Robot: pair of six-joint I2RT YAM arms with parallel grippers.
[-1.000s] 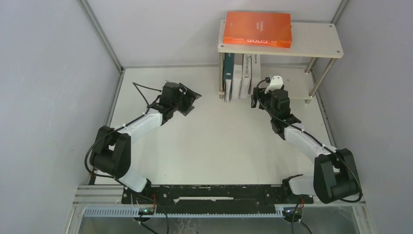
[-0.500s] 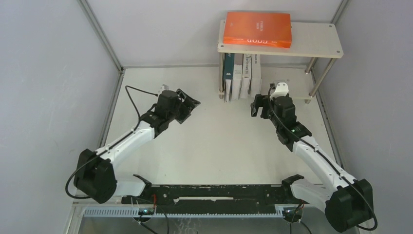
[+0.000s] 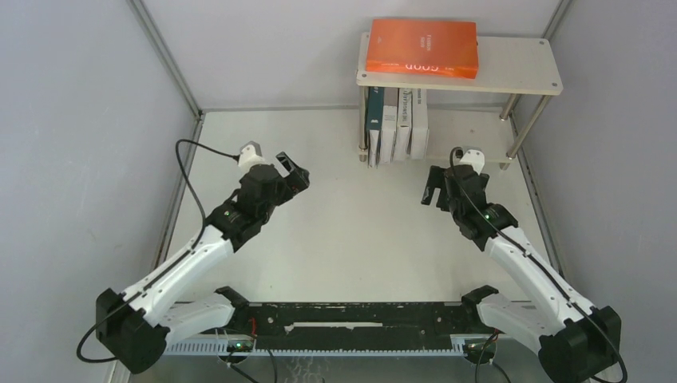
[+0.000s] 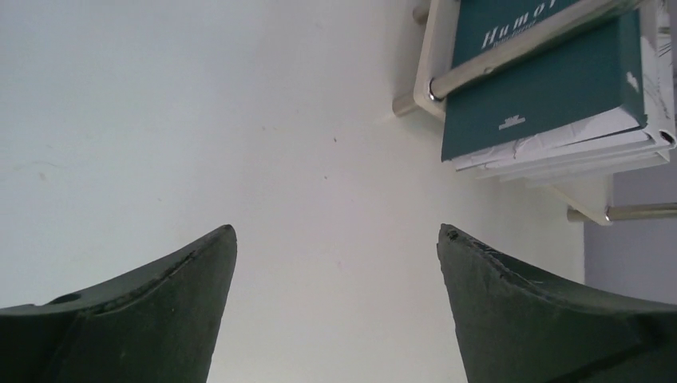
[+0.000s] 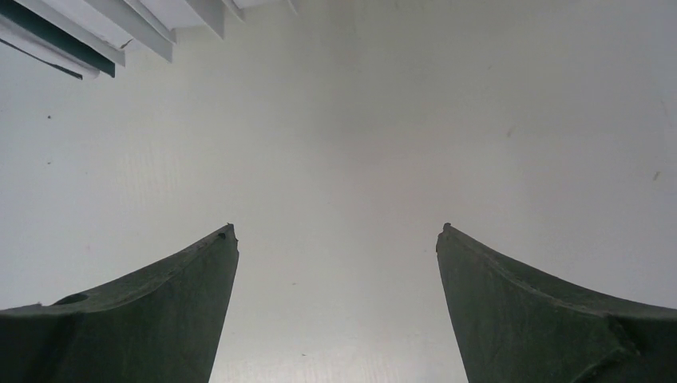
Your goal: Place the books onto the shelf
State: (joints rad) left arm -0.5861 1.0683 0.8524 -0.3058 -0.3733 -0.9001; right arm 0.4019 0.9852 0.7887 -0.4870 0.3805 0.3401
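The black left end effector [image 3: 292, 177] has slid down-left in the overhead frame, raised higher above the table. The right end effector [image 3: 433, 190] has backed down-right from the upright thin books [image 3: 396, 128]. Both sets of jaws have widened.

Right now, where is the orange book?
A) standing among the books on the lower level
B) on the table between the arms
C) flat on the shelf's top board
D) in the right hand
C: the orange book lies flat on the top board of the shelf.
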